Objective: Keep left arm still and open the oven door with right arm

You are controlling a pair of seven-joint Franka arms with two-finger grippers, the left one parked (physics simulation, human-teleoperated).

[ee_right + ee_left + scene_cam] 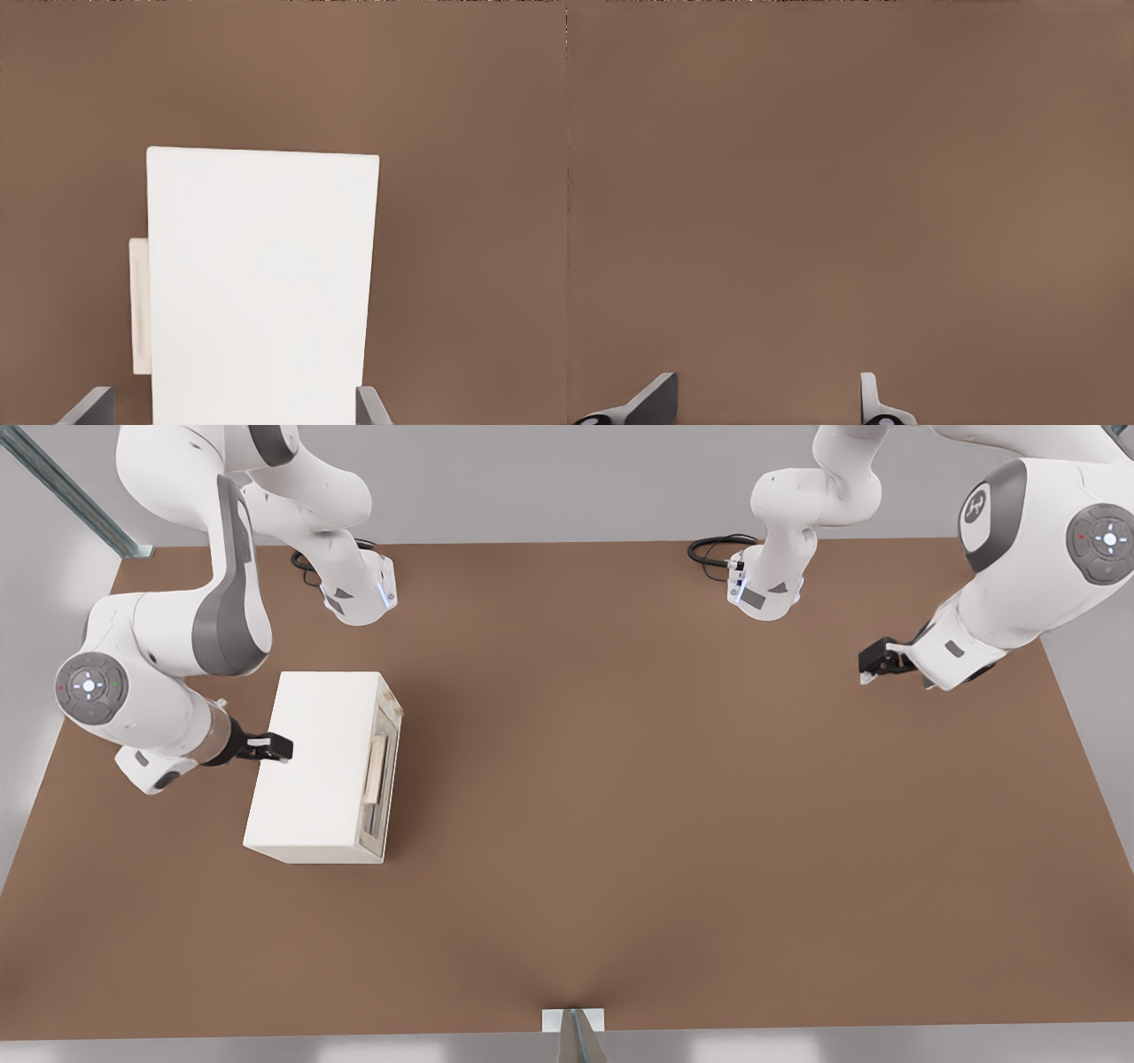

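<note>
Table (620, 824): broad brown flat surface, carrying everything listed below.

Right arm (159, 664): white multi-jointed robot arm with grey joint covers, standing at the front view's left. It reaches low toward the oven from the side away from the door.

Oven (314, 766): cream-white box-shaped appliance, resting on the table at the front view's left, long axis running near to far in that view. In the right wrist view its plain top panel (261, 283) fills the middle of the frame.

Oven door (383, 775): greyish glass-windowed front panel on the face turned toward the front view's right, appearing shut against the box.

Handle (376, 769): long pale beige bar lying along the door, parallel to the oven's long axis. In the right wrist view it shows only as a pale strip (138, 305) jutting past one edge of the box.

Hand (282, 747): small black two-finger unit of the right arm, over the oven's edge opposite the door; fingers spread wide, the box top between them in the wrist view, nothing held.

Governing relation, as judged: the handle lies across the full width of the oven from the hand, so the coming move must carry the hand over the top to the door side.

View differences: the front view shows the door glass and whole handle; the right wrist view shows neither the glass nor the door face, but confirms the finger spread.
</note>
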